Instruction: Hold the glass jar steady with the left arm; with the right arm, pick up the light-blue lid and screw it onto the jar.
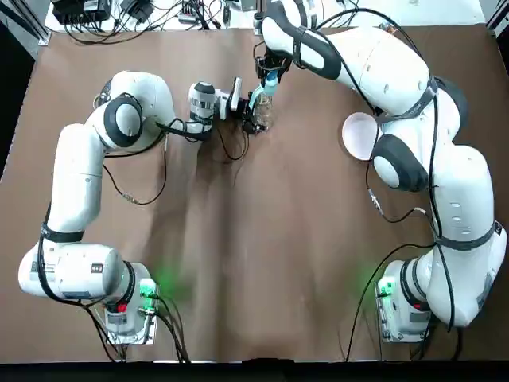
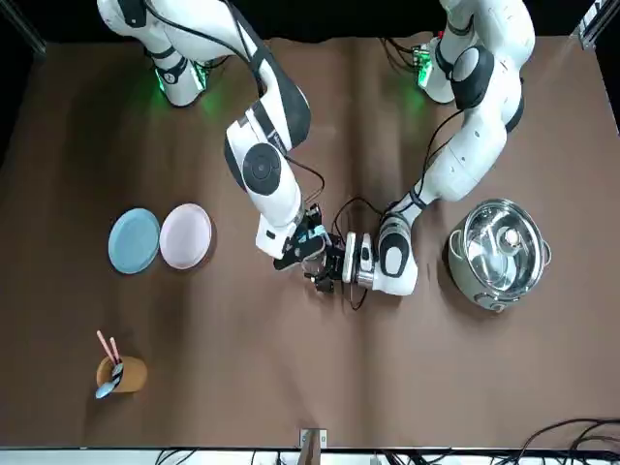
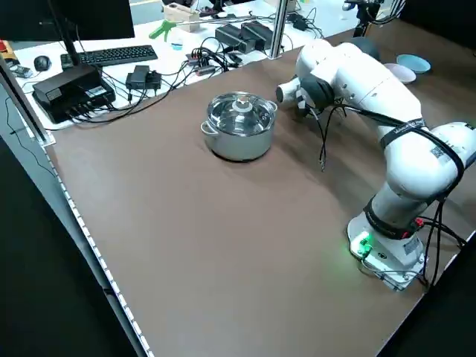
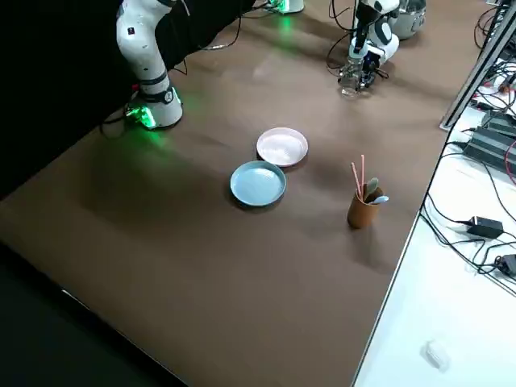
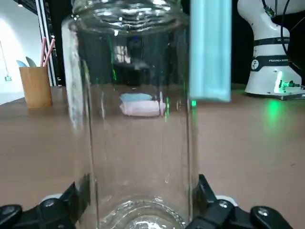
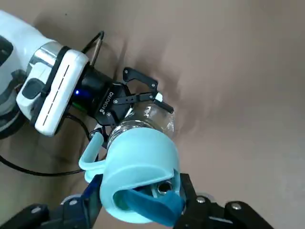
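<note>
Jar (image 1: pixel 263 116) stands upright on the table (image 1: pixel 238 263) in the upper middle of the top view. The left pincer (image 1: pixel 254 114) reaches in from that frame's left and is clamped on the jar's lower body, one finger on each side. The right pincer (image 1: pixel 269 78) hangs just above the jar, its fingers closed on the light-blue lid (image 6: pixel 140 164), which sits upright over the jar's mouth.
</note>
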